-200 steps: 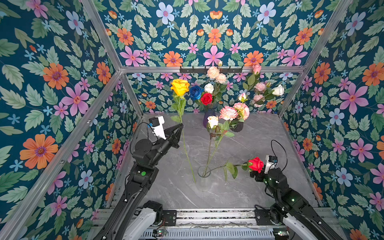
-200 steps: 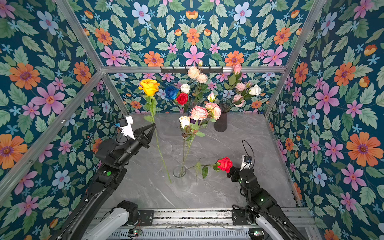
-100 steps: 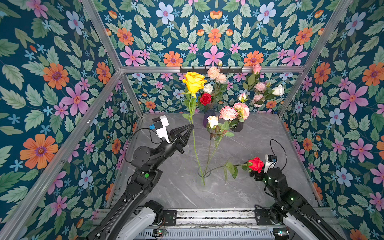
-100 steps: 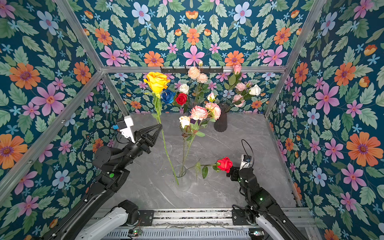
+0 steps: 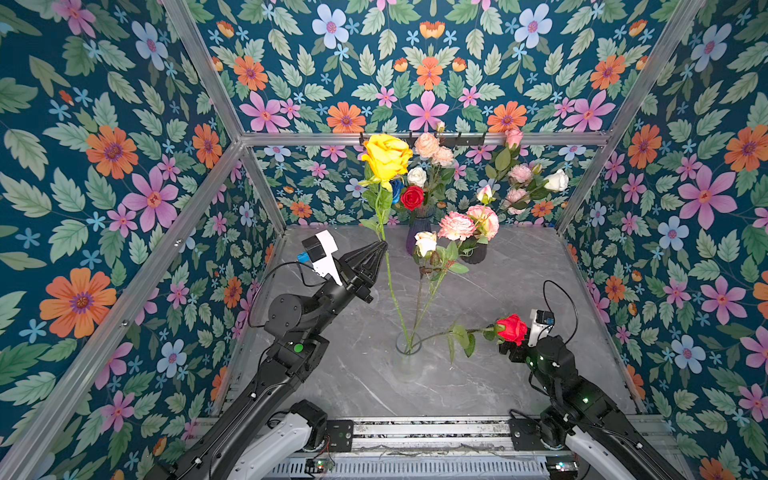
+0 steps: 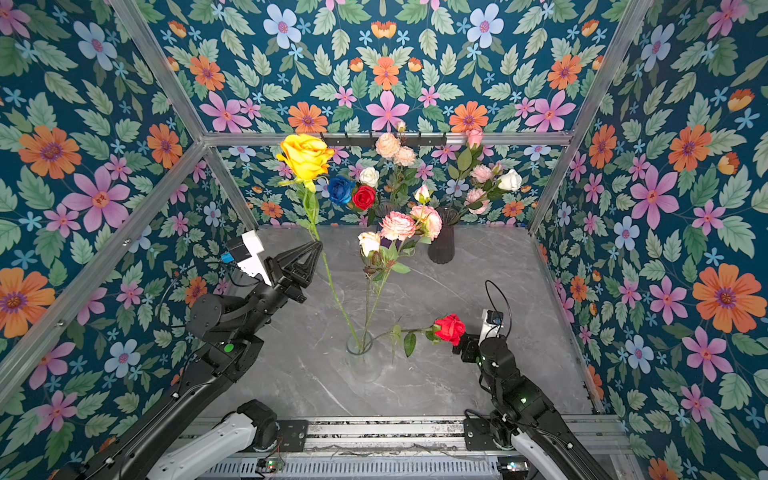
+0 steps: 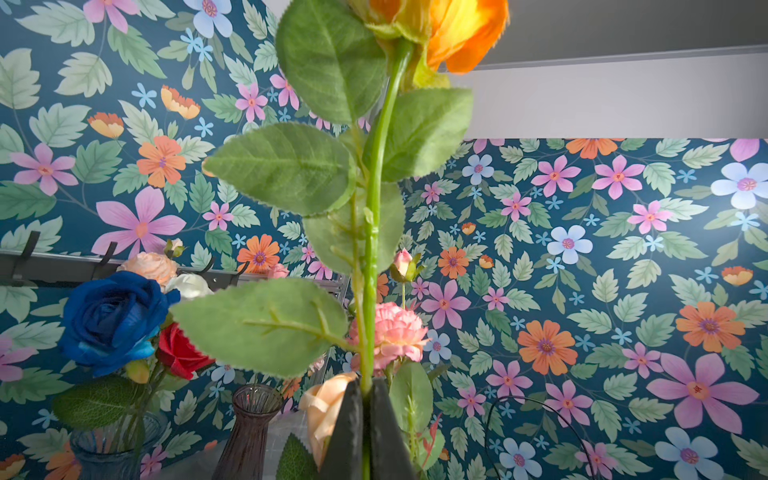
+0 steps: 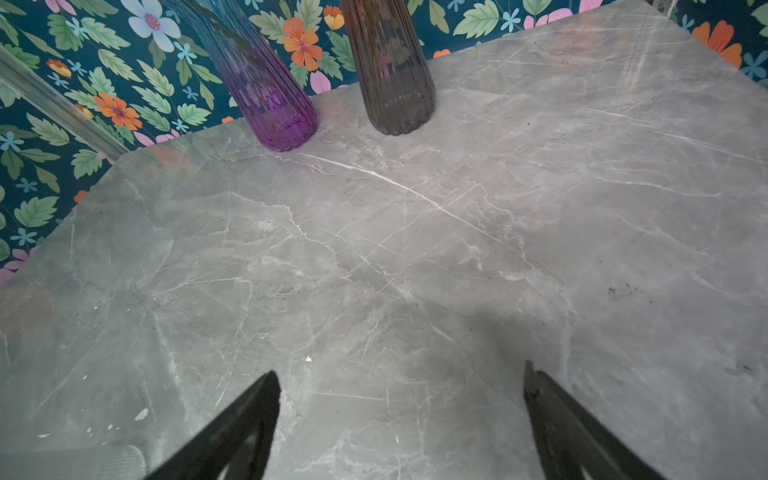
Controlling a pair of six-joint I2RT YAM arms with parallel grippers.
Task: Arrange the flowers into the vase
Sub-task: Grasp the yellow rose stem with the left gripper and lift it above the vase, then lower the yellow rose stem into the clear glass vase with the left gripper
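Four stems are standing in the clear glass vase mid-table: a yellow rose, a cream rose, a pink peony sprig and a red rose that is leaning out sideways. Two other vases, a purple vase and a smoky brown vase, are holding more blooms at the back of the grey marble tabletop, which floral wallpaper is enclosing. The left gripper is pinching the yellow rose's stem. The right gripper is hanging spread wide, holding nothing.
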